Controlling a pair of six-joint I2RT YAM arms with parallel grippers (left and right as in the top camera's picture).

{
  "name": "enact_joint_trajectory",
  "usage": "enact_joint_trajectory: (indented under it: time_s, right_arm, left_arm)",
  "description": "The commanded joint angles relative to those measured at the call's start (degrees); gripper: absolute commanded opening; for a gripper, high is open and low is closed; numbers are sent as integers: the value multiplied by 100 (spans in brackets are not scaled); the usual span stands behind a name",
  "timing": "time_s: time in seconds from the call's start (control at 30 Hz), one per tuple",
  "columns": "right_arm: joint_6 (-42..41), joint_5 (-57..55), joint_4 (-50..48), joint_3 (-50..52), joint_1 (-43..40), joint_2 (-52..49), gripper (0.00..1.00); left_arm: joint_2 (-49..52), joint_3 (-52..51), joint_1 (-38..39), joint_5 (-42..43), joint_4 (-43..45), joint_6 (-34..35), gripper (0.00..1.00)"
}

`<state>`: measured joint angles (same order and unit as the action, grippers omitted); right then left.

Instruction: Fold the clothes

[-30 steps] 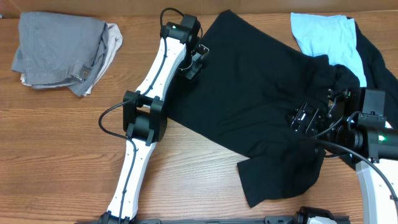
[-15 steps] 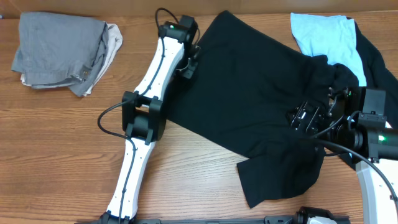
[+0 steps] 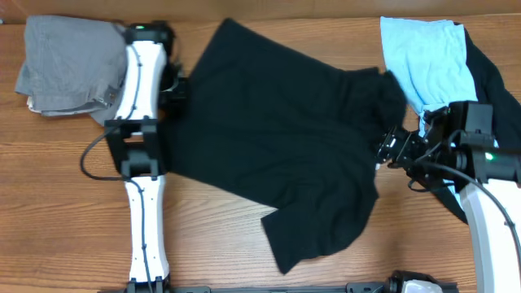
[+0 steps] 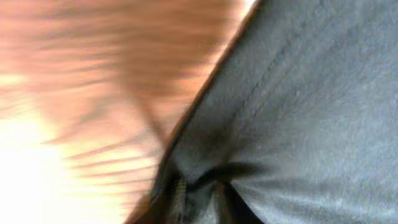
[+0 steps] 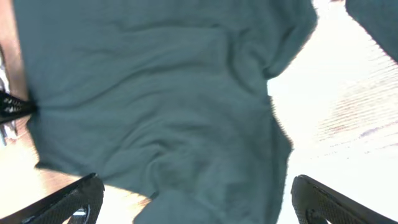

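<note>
The large black T-shirt (image 3: pixel 277 138) lies spread across the middle of the wooden table, with one sleeve pointing to the front. My left gripper (image 3: pixel 175 88) is at the shirt's left edge and is shut on a pinch of its fabric; the blurred left wrist view shows the jaws (image 4: pixel 199 199) closed on dark cloth (image 4: pixel 311 112). My right gripper (image 3: pixel 389 150) is open at the shirt's right edge. In the right wrist view its fingers (image 5: pixel 196 186) stand wide apart over the shirt (image 5: pixel 161 106), holding nothing.
A folded grey garment (image 3: pixel 69 61) lies at the back left, right beside the left arm. A light blue garment (image 3: pixel 423 53) lies at the back right, on top of another black one (image 3: pixel 496 81). Bare wood (image 3: pixel 212 236) shows in front.
My left arm has swung far to the left, dragging the black T-shirt with it. The shirt has shifted left and flattened. The right gripper has barely moved and is now at the shirt's right edge.
</note>
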<state>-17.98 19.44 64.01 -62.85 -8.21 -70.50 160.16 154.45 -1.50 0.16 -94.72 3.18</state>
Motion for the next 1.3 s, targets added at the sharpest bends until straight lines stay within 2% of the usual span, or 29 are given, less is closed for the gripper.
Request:
enact_joint_trajectory:
  time_s: [0.0,0.1,0.27,0.43,0.73,0.93,1.03,1.23,1.27]
  right_arm:
    - [15,-31,-243,28,24,-358,100]
    - [15,-33,-555,28,24,-643,100]
    - [39,-109,-1294,28,24,-1263,99]
    - [35,-911,-2009,28,22,-1849,96]
    - [186,-1255,-3351,28,22,-2793,86]
    - [181,-1226,-3781,28,22,-3348,81]
    - [181,-1198,-3803,28,24,-3488,75]
    - [162,-868,-3724,31,39,-3705,63]
    - [164,-872,-3689,39,44,-3711,53]
  left_arm:
    - [925,-409,-485,-503,0,0,35]
    - [925,-409,-586,-501,-74,0,41]
    - [922,-407,-564,-481,-214,-46,46]
    - [769,-321,-391,-326,-214,-109,55]
    - [-380,326,24,-297,-118,-192,62]
    - [-1263,876,319,17,205,-448,66]
    - [-1738,931,442,13,481,-450,72]
    - [-2356,931,529,42,822,-448,76]
    - [-2448,931,529,52,881,-448,77]
